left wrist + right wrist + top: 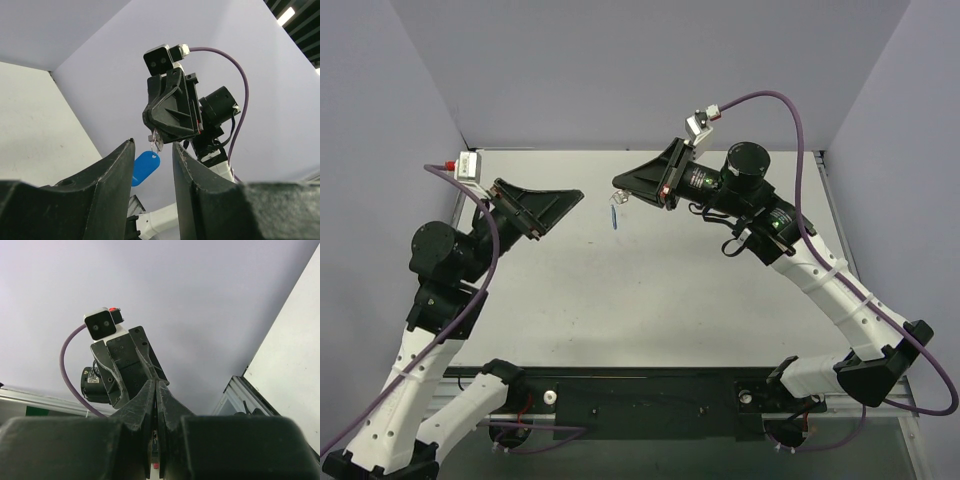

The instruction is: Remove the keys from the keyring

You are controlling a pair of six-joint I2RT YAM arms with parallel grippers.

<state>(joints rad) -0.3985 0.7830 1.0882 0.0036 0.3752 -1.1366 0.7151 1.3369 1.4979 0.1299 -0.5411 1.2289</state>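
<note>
The keyring (pixel 145 167), gripped by the clenched right claw (pixel 616 183), should be met from 9 o'clock by the released left claw (pixel 578 197), pinching only the key (pixel 157 142).

1. keyring (pixel 155 142): thin silver ring pinched at right gripper (pixel 153 131) tips, held in the air; bright blue oblong tag (pixel 145 168) dangles below, tilted
2. key (pixel 158 146): tiny, silver, hanging against ring; too small to tell from it
</note>
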